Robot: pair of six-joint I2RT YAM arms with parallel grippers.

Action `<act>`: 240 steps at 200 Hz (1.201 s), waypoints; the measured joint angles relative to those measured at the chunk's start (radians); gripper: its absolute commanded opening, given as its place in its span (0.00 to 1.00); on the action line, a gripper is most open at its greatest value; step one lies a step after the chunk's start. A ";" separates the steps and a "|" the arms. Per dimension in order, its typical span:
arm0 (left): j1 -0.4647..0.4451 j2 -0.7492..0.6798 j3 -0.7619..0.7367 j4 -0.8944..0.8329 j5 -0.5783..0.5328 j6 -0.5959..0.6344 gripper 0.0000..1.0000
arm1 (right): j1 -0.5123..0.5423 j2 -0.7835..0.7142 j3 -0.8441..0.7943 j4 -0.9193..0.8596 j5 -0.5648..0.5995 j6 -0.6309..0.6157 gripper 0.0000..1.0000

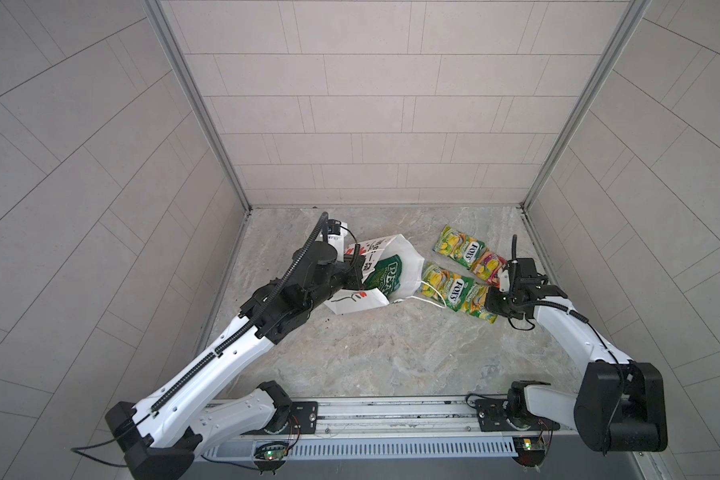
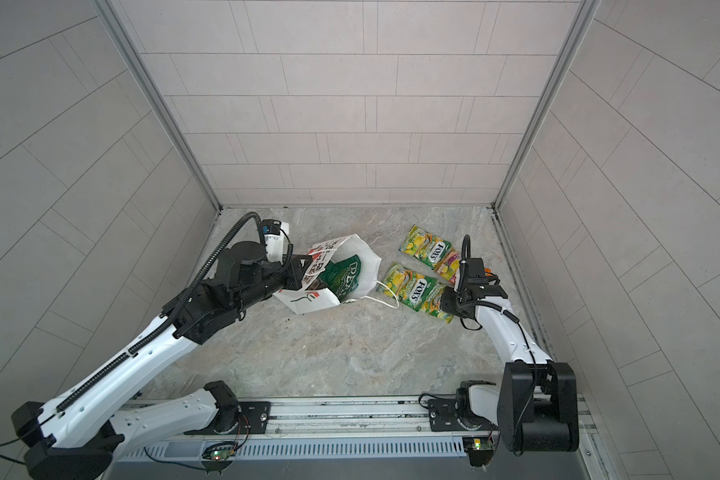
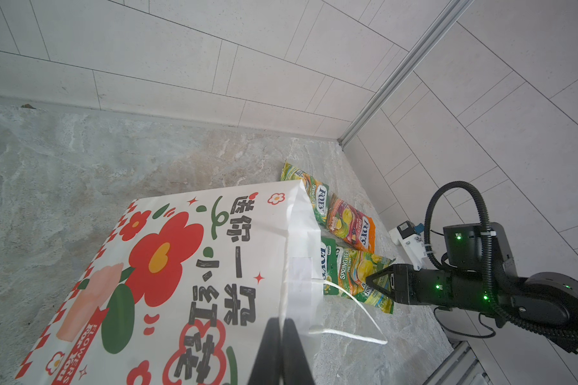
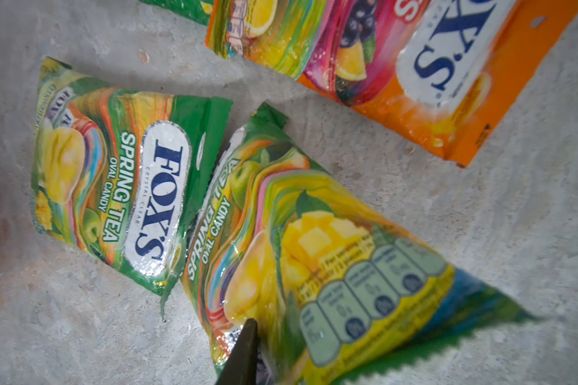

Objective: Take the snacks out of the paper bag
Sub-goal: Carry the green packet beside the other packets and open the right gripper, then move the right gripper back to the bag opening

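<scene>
Under the right claw [image 3: 372,283], whose jaw gap I cannot make out, a glossy green-yellow packet [image 4: 314,260] lies on the marbled counter [image 1: 371,353]; its slick film could cling and drag. Beyond it, the left claw [image 3: 279,350] is pinched tight on the thin, creased paper bag [image 3: 181,266], which may tear or slip, the large crisp bag [image 1: 381,276] not yet out of its mouth.

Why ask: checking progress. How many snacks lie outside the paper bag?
4: far green packet, pink-orange packet beside it, middle green packet, near green packet at the right gripper; arm may hide more.
</scene>
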State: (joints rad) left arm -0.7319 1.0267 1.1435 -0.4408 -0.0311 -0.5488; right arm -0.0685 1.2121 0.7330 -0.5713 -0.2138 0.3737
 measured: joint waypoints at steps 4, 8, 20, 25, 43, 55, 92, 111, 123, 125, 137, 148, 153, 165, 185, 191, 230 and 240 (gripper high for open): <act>0.000 0.000 0.000 0.000 0.000 0.000 0.00 | 0.000 0.000 0.000 -0.002 0.010 -0.001 0.33; 0.000 0.000 0.000 0.000 0.000 0.000 0.00 | 0.000 0.000 0.000 -0.003 0.018 -0.001 0.36; 0.000 0.000 0.000 0.000 0.000 0.000 0.00 | 0.000 0.000 0.000 -0.008 0.048 0.007 0.42; 0.000 0.000 0.000 0.000 0.000 0.000 0.00 | 0.000 0.000 0.001 -0.013 0.063 0.009 0.44; 0.000 0.000 0.000 0.000 0.000 0.000 0.00 | 0.000 -0.002 0.002 -0.019 0.109 0.013 0.50; 0.000 0.000 0.000 0.000 0.000 0.000 0.00 | 0.000 -0.008 0.002 -0.022 0.140 0.020 0.55; 0.000 0.000 0.000 0.000 0.001 0.000 0.00 | 0.000 -0.072 0.002 -0.039 0.247 0.047 0.79; 0.000 0.000 0.000 0.000 0.003 0.000 0.00 | 0.000 -0.142 -0.003 -0.037 0.292 0.050 0.82; 0.000 0.000 0.000 0.000 0.005 0.000 0.00 | 0.000 -0.191 -0.012 -0.029 0.312 0.050 0.82; 0.000 0.000 0.000 0.000 0.005 0.000 0.00 | 0.000 -0.200 -0.013 -0.029 0.314 0.050 0.82; 0.000 0.000 0.000 0.001 0.007 0.000 0.00 | 0.000 -0.237 -0.020 -0.028 0.325 0.053 0.82; 0.000 0.000 0.000 0.001 0.009 0.000 0.00 | 0.000 -0.262 -0.021 -0.026 0.316 0.053 0.81; 0.000 0.000 0.000 0.001 0.010 0.000 0.00 | -0.001 -0.270 -0.022 -0.021 0.303 0.054 0.81; 0.000 0.000 0.000 0.001 0.012 0.000 0.00 | -0.002 -0.287 -0.028 0.002 0.244 0.053 0.80; 0.000 0.002 0.000 0.002 0.019 0.000 0.00 | -0.004 -0.296 -0.049 0.058 0.081 0.059 0.80; 0.000 0.002 0.000 0.002 0.024 0.000 0.00 | -0.004 -0.296 -0.057 0.079 0.028 0.065 0.80; 0.000 0.007 0.000 0.013 0.062 0.000 0.00 | 0.009 -0.307 -0.122 0.271 -0.333 0.182 0.75; 0.000 0.008 0.000 0.020 0.072 0.000 0.00 | 0.021 -0.315 -0.137 0.333 -0.405 0.226 0.73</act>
State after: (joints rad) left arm -0.7319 1.0351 1.1435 -0.4206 0.0406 -0.5488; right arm -0.0471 0.8967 0.5961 -0.2386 -0.6186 0.5999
